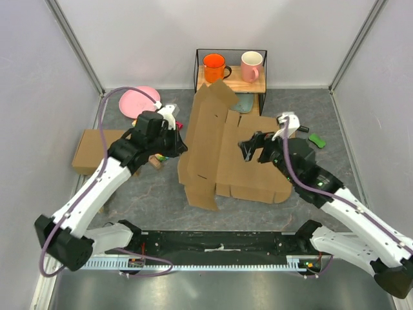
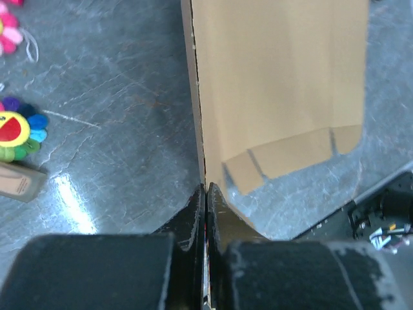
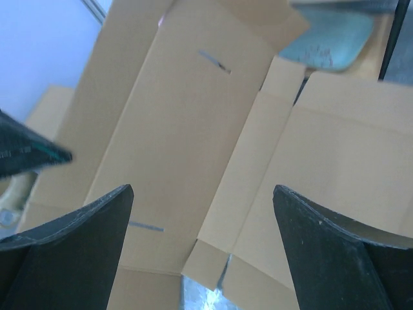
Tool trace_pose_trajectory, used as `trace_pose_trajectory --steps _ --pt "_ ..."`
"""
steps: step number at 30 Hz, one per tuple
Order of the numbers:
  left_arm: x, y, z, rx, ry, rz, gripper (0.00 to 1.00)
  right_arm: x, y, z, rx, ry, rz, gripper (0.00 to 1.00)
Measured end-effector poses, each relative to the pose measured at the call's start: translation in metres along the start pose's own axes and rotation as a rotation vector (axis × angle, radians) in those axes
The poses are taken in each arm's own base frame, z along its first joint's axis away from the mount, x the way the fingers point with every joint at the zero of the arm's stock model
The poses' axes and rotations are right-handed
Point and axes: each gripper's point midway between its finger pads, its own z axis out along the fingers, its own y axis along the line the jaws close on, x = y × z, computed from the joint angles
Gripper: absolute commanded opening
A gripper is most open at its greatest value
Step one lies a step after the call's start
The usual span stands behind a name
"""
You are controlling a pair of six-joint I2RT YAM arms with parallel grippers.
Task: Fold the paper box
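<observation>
Across the middle of the overhead view, on the grey marbled tabletop, the plain brown corrugated cardboard paper box is spread out as a mostly unfolded die-cut sheet. Its top flaps reach the black wire shelf with a wooden board. An orange mug and a pink mug stand on that shelf.

The left gripper sits at the sheet's left edge. In the left wrist view its fingers are clenched together on the thin edge of the long side panel, which looks lifted off the table. A rainbow-coloured flower toy lies at the left of that frame.

The right gripper hovers over the centre of the sheet, right of the left claw. Its jaws are spread wide and grasp nothing, and the right wrist view shows slotted panels between them.

A second, fully formed brown cardboard box sits at the left of the overhead frame, with a round pink plate at upper left
</observation>
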Motion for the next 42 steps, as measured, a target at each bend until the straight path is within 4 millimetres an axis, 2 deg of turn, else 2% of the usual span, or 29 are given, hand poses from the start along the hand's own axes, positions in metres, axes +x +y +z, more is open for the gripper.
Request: trace_pose_trajectory --steps 4,8,13,17,21,24,28,31,33,34,37,39,42 --pt "-0.009 -0.029 -0.044 0.082 -0.094 0.111 0.02 -0.056 0.013 -0.028 -0.027 -0.115 0.003 0.98" --pt "-0.031 -0.064 -0.084 0.203 -0.182 0.174 0.02 -0.109 0.025 -0.064 -0.059 -0.227 0.020 0.98" --pt "-0.059 -0.121 -0.144 0.424 -0.283 0.250 0.02 -0.156 0.026 -0.103 -0.045 -0.331 0.020 0.98" --pt "-0.075 -0.149 -0.200 0.554 -0.366 0.300 0.02 -0.187 0.020 -0.133 -0.013 -0.405 0.023 0.98" --pt "-0.080 -0.163 -0.239 0.625 -0.412 0.351 0.02 -0.208 0.016 -0.158 0.007 -0.460 0.025 0.98" --pt "-0.081 -0.167 -0.258 0.645 -0.428 0.381 0.02 -0.215 0.011 -0.169 0.027 -0.482 0.020 0.98" --pt "-0.084 -0.168 -0.265 0.644 -0.432 0.404 0.02 -0.218 0.009 -0.178 0.032 -0.484 0.006 0.98" --pt "-0.085 -0.172 -0.249 0.653 -0.379 0.411 0.02 -0.219 0.010 -0.183 0.025 -0.488 0.001 0.98" --pt "-0.089 -0.176 -0.220 0.653 -0.316 0.406 0.02 -0.218 0.009 -0.185 0.021 -0.485 -0.001 0.98" --pt "-0.091 -0.177 -0.200 0.646 -0.281 0.399 0.02 -0.216 0.009 -0.186 0.018 -0.481 -0.003 0.98" --pt "-0.099 -0.169 -0.121 0.611 -0.161 0.355 0.02 -0.207 0.006 -0.185 0.017 -0.468 -0.008 0.98" --pt "-0.102 -0.151 -0.065 0.578 -0.080 0.301 0.02 -0.195 0.002 -0.180 0.026 -0.446 -0.017 0.98" --pt "-0.107 -0.101 0.014 0.479 0.018 0.188 0.05 -0.181 -0.003 -0.170 0.041 -0.409 -0.031 0.98"
